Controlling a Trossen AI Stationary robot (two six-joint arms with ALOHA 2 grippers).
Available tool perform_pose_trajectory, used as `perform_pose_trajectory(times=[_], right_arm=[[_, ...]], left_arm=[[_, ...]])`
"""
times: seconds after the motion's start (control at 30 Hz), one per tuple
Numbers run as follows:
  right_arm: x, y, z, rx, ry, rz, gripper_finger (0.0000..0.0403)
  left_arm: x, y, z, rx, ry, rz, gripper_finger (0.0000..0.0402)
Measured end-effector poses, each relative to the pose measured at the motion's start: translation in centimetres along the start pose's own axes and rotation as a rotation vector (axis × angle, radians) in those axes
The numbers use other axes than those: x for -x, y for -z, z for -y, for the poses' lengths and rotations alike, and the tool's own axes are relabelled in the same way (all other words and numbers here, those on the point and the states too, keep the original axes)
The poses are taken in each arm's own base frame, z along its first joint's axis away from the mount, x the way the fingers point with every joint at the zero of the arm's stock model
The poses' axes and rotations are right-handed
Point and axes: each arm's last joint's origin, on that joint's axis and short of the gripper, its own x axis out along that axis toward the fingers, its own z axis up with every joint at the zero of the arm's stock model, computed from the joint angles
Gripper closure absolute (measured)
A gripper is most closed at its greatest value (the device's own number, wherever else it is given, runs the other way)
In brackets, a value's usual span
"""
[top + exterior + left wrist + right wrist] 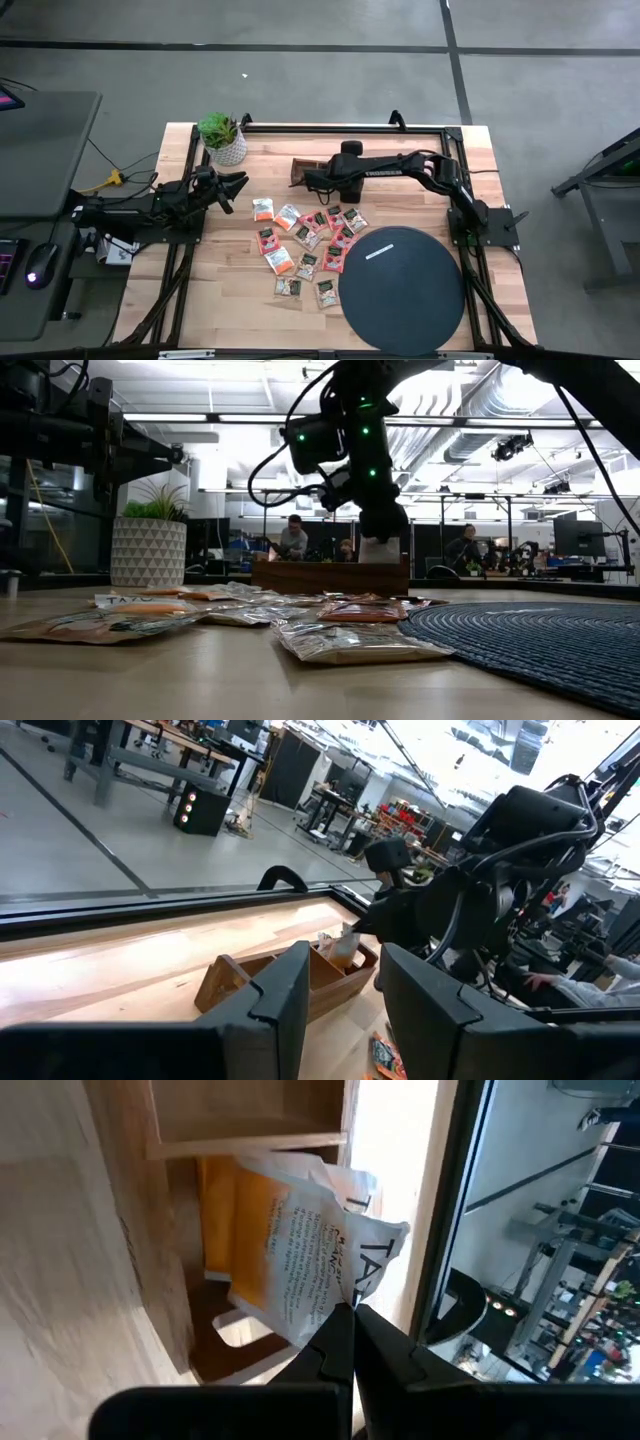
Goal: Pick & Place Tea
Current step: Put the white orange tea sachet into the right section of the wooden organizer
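Several small flat tea sachets (pixel 305 240), orange, red, green and white, lie scattered on the table between the black disc (pixel 400 288) and the brown wooden tray (pixel 298 166). My right gripper (pixel 316 181) stands over the tray, shut on a white-and-orange sachet (pixel 300 1250). This sachet also shows in the low view (pixel 378 550) and in the left wrist view (pixel 343 946). Another orange sachet (pixel 215 1205) lies in the compartment behind it. My left gripper (pixel 238 186) is open and empty near the table's left edge, left of the sachets, pointing toward the tray (pixel 300 982). My right gripper pinches the white-and-orange sachet by one edge near a corner (pixel 347 1292), between its two fingertips. The fingers come from above, pointing down. The sachet hangs below them into a compartment of the tray; whether its lower end touches the tray floor, I cannot tell.
A potted plant in a white pot (pixel 224 140) stands at the far left of the table, beside my left arm. The round black disc fills the near right part. Bare wood lies at the near left (pixel 220 300). People sit in the room beyond the table (pixel 293 538).
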Motion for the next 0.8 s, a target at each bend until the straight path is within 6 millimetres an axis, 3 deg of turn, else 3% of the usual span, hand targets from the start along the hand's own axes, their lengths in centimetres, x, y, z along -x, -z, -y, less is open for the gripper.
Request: perform_pose_trajectory(times=[0.33,0.8], right_arm=[[-0.08,-0.11,-0.41,-0.010,-0.112,0.007,0.0378],[-0.08,-0.11,-0.45,-0.015,-0.127,0.007,0.0233]], left_arm=[[0.00,0.00,0.00,0.000,0.000,0.000,0.0278],[0.00,-0.01,0.00,0.000,0.000,0.000,0.0278]])
